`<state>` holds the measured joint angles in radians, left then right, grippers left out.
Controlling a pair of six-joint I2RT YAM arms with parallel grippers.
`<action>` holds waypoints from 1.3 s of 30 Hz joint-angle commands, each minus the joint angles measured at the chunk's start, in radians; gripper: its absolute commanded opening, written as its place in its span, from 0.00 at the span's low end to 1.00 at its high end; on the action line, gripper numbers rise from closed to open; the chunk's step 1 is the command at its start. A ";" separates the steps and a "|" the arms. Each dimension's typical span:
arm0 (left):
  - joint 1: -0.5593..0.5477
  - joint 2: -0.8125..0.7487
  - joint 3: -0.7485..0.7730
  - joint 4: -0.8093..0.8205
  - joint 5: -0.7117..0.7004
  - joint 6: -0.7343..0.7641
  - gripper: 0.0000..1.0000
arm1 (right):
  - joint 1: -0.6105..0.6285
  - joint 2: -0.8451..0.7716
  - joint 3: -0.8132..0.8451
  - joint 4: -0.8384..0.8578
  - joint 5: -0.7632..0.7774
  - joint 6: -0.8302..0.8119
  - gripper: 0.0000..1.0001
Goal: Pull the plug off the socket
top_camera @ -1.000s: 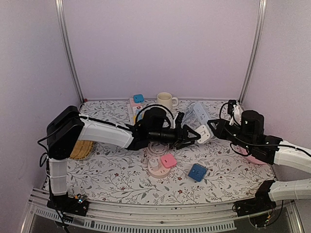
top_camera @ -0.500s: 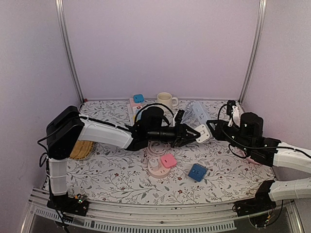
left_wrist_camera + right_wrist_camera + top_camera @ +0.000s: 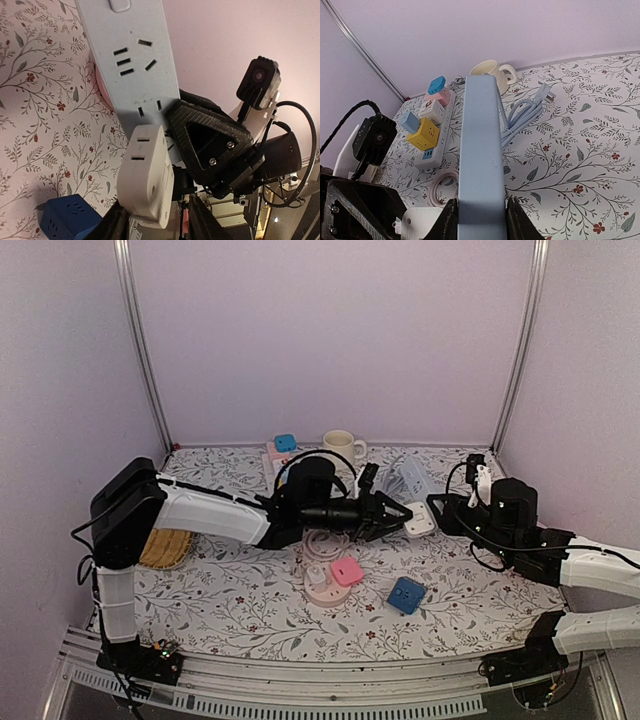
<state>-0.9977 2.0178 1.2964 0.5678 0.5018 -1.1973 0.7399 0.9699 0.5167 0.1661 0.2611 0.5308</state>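
Note:
My right gripper (image 3: 441, 510) is shut on the near end of a light blue power strip (image 3: 411, 478), holding it up off the table. In the right wrist view the strip (image 3: 481, 150) stands edge-on between the fingers of that gripper (image 3: 481, 222). My left gripper (image 3: 400, 512) is closing on a white plug adapter (image 3: 419, 519). In the left wrist view the plug (image 3: 146, 175) sits between the jaws of that gripper (image 3: 152, 220), against the socket face of the strip (image 3: 134, 60). I cannot tell whether its pins are still in.
On the flowered table: a pink round socket reel with a pink cube (image 3: 345, 571), a blue cube adapter (image 3: 406, 594), a cream mug (image 3: 341, 445), a white strip with coloured cubes (image 3: 431, 131), the strip's coiled blue cable (image 3: 525, 112) and a yellow object (image 3: 165, 546) at left.
Both grippers, with the plug and strip between them, shifted slightly. The right gripper sank a little and the strip tilted lower. The right grip is unchanged; the left gripper closed further.

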 commanded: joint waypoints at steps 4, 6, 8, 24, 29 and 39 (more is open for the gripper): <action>-0.005 0.005 0.042 0.013 -0.007 0.007 0.40 | 0.014 -0.012 0.020 0.118 0.024 -0.025 0.02; -0.005 0.003 0.047 0.006 -0.009 0.009 0.39 | 0.017 -0.006 0.020 0.116 0.028 -0.027 0.02; -0.004 0.005 0.051 -0.001 -0.011 0.011 0.37 | 0.018 -0.002 0.021 0.117 0.029 -0.027 0.02; -0.003 0.062 0.112 -0.072 0.000 -0.004 0.29 | 0.043 0.007 0.060 0.115 0.032 -0.050 0.02; -0.003 0.056 0.097 -0.058 0.007 -0.012 0.17 | 0.044 0.002 0.060 0.098 0.072 -0.068 0.02; 0.010 -0.004 0.016 -0.001 0.029 -0.029 0.00 | 0.044 -0.016 0.038 0.039 0.270 -0.203 0.02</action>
<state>-0.9974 2.0647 1.3579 0.5304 0.4984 -1.2324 0.7952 0.9882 0.5190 0.1646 0.3542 0.4156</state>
